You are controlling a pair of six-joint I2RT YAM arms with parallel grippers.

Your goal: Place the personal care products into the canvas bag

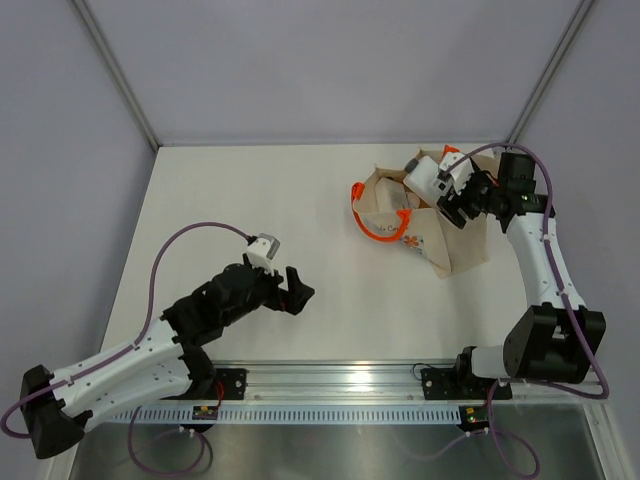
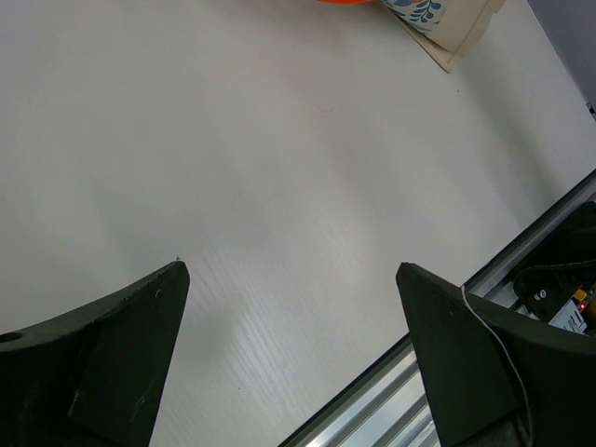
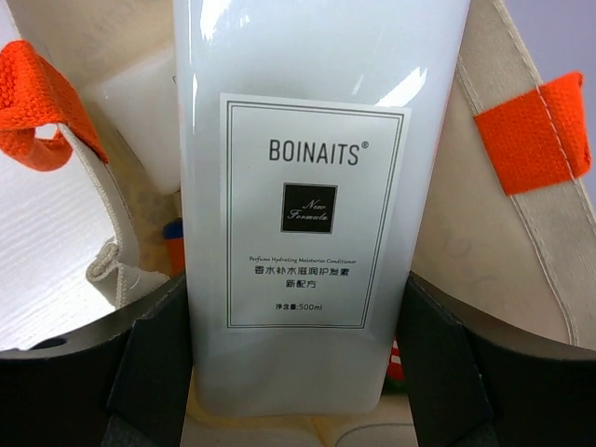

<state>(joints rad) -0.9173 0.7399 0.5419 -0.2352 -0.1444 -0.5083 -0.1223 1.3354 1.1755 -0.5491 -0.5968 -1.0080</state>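
Note:
My right gripper (image 1: 452,196) is shut on the flat white rectangular bottle (image 1: 428,176) and holds it over the open mouth of the canvas bag (image 1: 445,245). In the right wrist view the bottle (image 3: 317,186) fills the middle, with a finger (image 3: 154,358) pressed on each side. The bag's beige inner wall (image 3: 484,251) and orange handles (image 3: 531,130) surround it. Inside the bag I see a cream bottle (image 3: 140,121), a bit of the orange bottle with blue cap (image 3: 174,247) and a red-and-green scrap (image 3: 396,358). My left gripper (image 1: 296,288) is open and empty over bare table.
The bag's orange handle (image 1: 365,218) hangs at its left side. A bag corner (image 2: 456,28) shows at the top of the left wrist view. The metal rail (image 1: 340,375) runs along the near edge, close to the left gripper (image 2: 291,279).

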